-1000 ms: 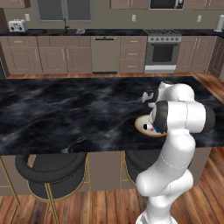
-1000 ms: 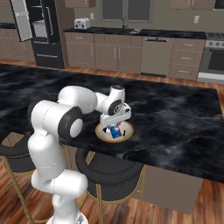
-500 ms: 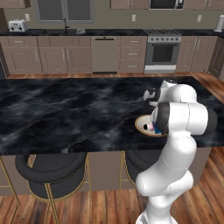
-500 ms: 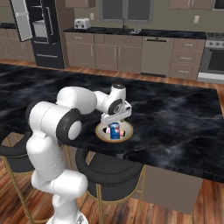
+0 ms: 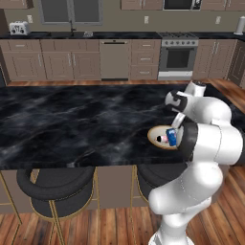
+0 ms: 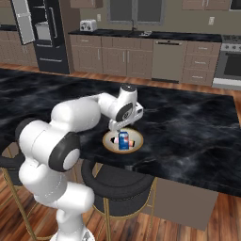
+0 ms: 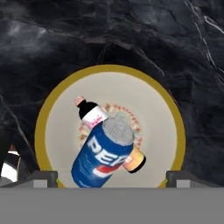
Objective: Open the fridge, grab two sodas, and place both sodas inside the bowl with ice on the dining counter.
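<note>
On the dining counter (image 5: 72, 124) (image 6: 188, 117) sits the bowl with ice, cream-white with a tan rim (image 5: 156, 137) (image 6: 109, 143) (image 7: 157, 113). Both sodas are in it. The blue can (image 7: 103, 151) (image 6: 124, 140) (image 5: 171, 135) lies tilted in the bowl's middle, and the dark bottle with a pink label (image 7: 91, 113) lies partly under it. My gripper (image 6: 121, 128) (image 5: 176, 123) (image 7: 112, 177) hangs just above the can, open, its fingertips (image 7: 41, 177) wide of the can on either side and touching nothing. The black fridge (image 6: 47, 37) stands far back left with a door swung open.
Round black stools (image 5: 55, 184) (image 6: 122, 181) stand under the counter's near edge. Brown cabinets, a stove (image 5: 179, 52) and a toaster (image 6: 88, 24) line the far wall. Bare black marble spreads left of the bowl and behind it.
The jaws have spread wide and let go of the blue can, which now lies tilted in the bowl. The hand has lifted slightly.
</note>
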